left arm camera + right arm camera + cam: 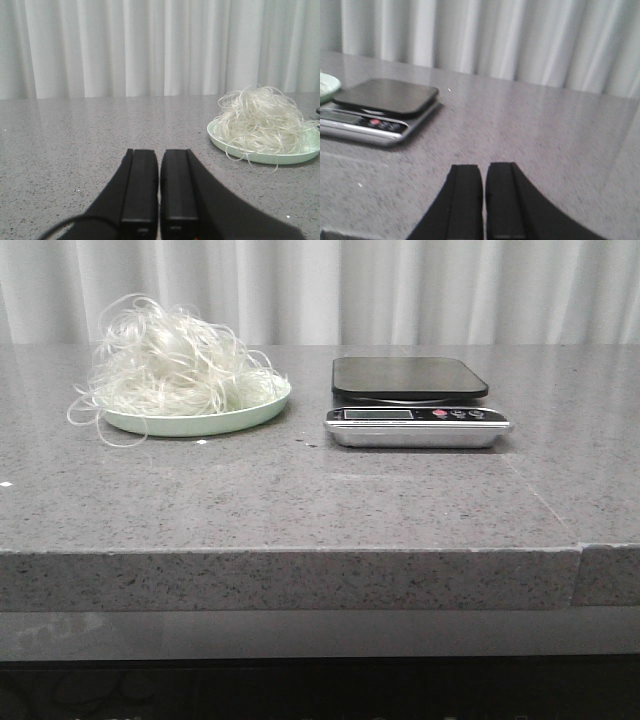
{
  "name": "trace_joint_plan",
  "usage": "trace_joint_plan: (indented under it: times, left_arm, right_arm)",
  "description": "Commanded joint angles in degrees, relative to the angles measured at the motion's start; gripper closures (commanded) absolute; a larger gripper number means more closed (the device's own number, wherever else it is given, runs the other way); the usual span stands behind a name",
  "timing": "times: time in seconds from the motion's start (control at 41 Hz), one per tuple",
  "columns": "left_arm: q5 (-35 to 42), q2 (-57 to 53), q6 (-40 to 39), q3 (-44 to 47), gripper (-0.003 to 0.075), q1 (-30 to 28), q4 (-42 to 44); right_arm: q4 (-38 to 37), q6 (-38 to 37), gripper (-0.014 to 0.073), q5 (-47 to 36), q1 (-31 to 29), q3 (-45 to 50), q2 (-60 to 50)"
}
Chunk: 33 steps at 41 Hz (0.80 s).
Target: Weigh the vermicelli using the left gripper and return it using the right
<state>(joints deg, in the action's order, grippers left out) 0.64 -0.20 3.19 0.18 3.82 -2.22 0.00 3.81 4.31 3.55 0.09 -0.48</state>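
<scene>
1. Vermicelli, a loose tangled heap of thin translucent white strands [175, 365], sits piled on the shallow pale green round plate [255, 416] at the left of the grey speckled stone table [300, 500]. Several strands loop out over the plate's rim and onto the table.
2. Just to the right of the plate stands the flat kitchen scale with a black weighing pan and silver base [410, 378]; we see nothing on its pan, and the display is too small to read.
3. With the heap on the plate and the pan bare, the scene fits either vermicelli waiting to be weighed or vermicelli already weighed and returned.
4. We judge the heap very light, springy and somewhat brittle. The strands are interlocked, so a pinch will probably lift a clump and drag stragglers along.
5. We would take hold at the dense crown of the heap, reaching deep enough to trap many strands, not at the thin loops near the rim.
6. Our left gripper [159, 190] hovers low over the table, well apart from the plate, its black fingers nearly touching and holding nothing.
7. Our right gripper [484, 200] sits likewise, fingers almost together and empty, some way from the scale.
</scene>
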Motion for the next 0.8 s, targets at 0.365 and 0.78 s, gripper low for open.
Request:
trace_joint_plan:
  times: [0.365, 0.78]
  left_arm:
    - [4.8, -1.2, -0.6, 0.3, 0.0579, -0.1, -0.2]
    - [4.8, -1.2, -0.6, 0.3, 0.0579, -0.1, -0.2]
  right_arm:
    - [0.7, 0.2, 0.0396, -5.8, -3.6, 1.1, -1.0]
    - [4.2, -2.9, 0.0396, -7.9, -3.7, 1.1, -1.0]
